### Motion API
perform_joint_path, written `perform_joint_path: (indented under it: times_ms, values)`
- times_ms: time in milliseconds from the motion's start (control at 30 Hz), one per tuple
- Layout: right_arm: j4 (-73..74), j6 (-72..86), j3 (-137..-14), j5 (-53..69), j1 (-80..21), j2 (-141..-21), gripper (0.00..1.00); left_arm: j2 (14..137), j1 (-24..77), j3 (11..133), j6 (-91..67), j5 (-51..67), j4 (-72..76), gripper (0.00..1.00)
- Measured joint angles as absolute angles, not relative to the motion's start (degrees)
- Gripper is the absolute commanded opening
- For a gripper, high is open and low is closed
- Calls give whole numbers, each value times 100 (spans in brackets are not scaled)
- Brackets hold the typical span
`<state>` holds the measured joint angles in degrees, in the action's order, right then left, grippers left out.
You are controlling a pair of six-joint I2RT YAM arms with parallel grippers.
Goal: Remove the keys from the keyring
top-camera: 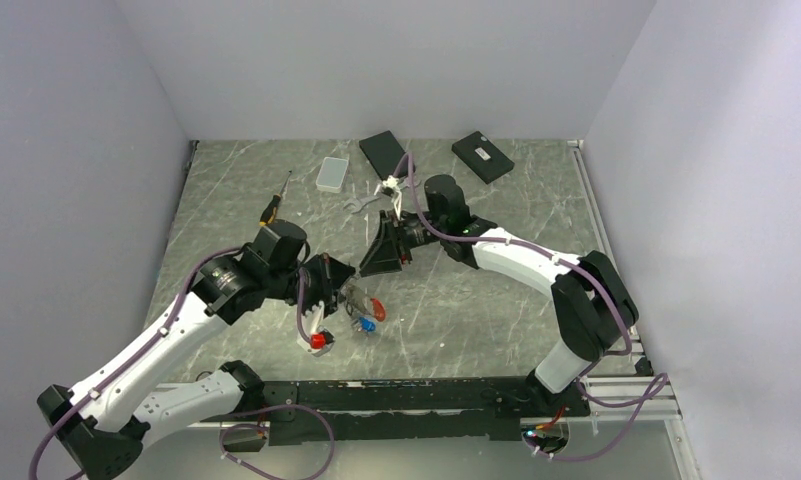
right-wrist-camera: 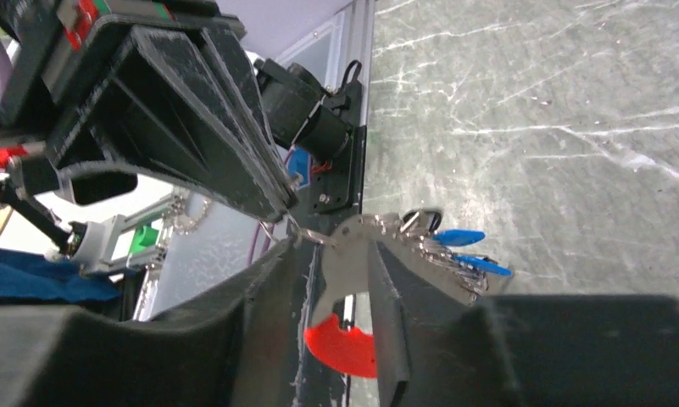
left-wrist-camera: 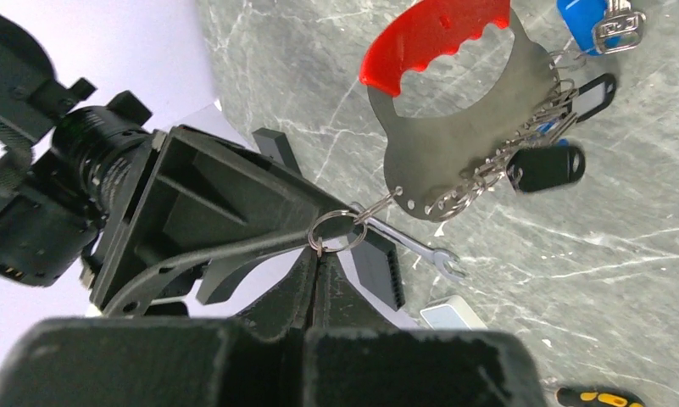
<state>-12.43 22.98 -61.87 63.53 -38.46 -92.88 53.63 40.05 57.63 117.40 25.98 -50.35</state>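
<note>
Nearest, the left tool [left-wrist-camera: 320, 254] is clenched on a thin grey loop of the keyring [left-wrist-camera: 429, 157], mid counter [left-wrist-camera: 573, 280]. Just beyond, the right tool [right-wrist-camera: 340, 250] gapes around it; I'd have it pinch one of the blue keys [right-wrist-camera: 459, 237] and slide it round its loop slowly.

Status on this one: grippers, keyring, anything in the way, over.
Left gripper shut on small loop of keyring. Right gripper open, close by it. Blue keys hang from keyring. Wrench lies beyond, not in the way.
</note>
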Motion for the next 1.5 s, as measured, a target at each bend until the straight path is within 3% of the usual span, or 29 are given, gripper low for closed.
perform_joint_path:
  times_ms: [400, 700, 967, 1300, 1500]
  values:
    - [-1570, 1404, -6023, 7153, -3660, -9284, 56, 5175, 4005, 5767, 11730, 3022, -4737, 0]
    - [-3636, 2480, -5360, 7472, -3739, -9279, 54, 5157, 4005, 5767, 11727, 3039, -4737, 0]
    - [-4329, 2838, -5349, 7505, -3874, -9279, 52, 5148, 4005, 5767, 11725, 3065, -4737, 0]
    - [-4263, 2696, -5349, 7502, -3962, -9279, 40, 5109, 4005, 5767, 11723, 3074, -4737, 0]
    - [-4252, 2639, -5349, 7502, -4005, -9306, 25, 5109, 4005, 5767, 11723, 3070, -4737, 0]
